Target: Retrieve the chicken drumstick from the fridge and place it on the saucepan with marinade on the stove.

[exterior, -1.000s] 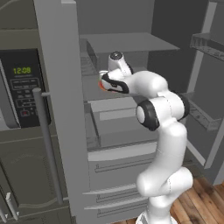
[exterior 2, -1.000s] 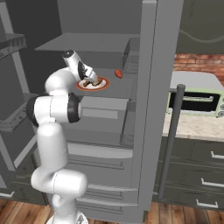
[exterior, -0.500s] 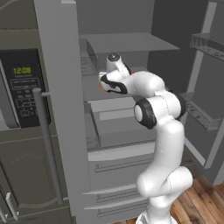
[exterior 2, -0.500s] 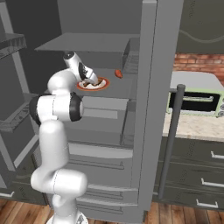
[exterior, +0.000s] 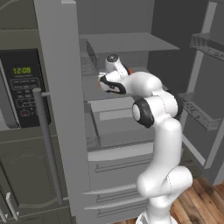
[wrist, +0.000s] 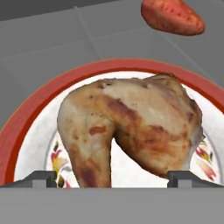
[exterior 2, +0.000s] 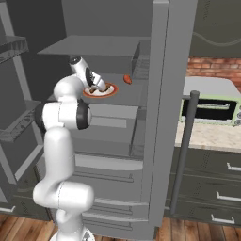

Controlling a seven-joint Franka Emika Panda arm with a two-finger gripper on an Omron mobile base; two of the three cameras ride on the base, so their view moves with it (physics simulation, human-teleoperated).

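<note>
**Gripper over drumstick, grasp not made yet**

Arm is reaching into the open fridge [exterior: 65,109], gripper [wrist: 111,177] right above the chicken drumstick [wrist: 131,131]. In the hand view the drumstick fills frame centre, lying on the red-rimmed white plate [wrist: 26,127] on the fridge shelf [exterior 2: 136,94]. Fingers are spread: one tip at lower left [wrist: 39,178], the other at lower right, meat between them, no contact visible. In the right base view the plate sits at upper left centre, the hand on top of it.

Risks, as I judge them:
- Meat is lumpy and wider than the tips look. Closing on the rounded bulge could squeeze it out sideways onto the plate.
- Descending too far drives the tips into the plate, which may tip or skid on the shelf.
- Small red-orange item [wrist: 173,17] at upper right of the hand view lies near the plate; a wide approach could knock it.
- Shelf above is low, so a steep lift-out may clip it.

Saucepan and stove aren't in these frames.
</note>
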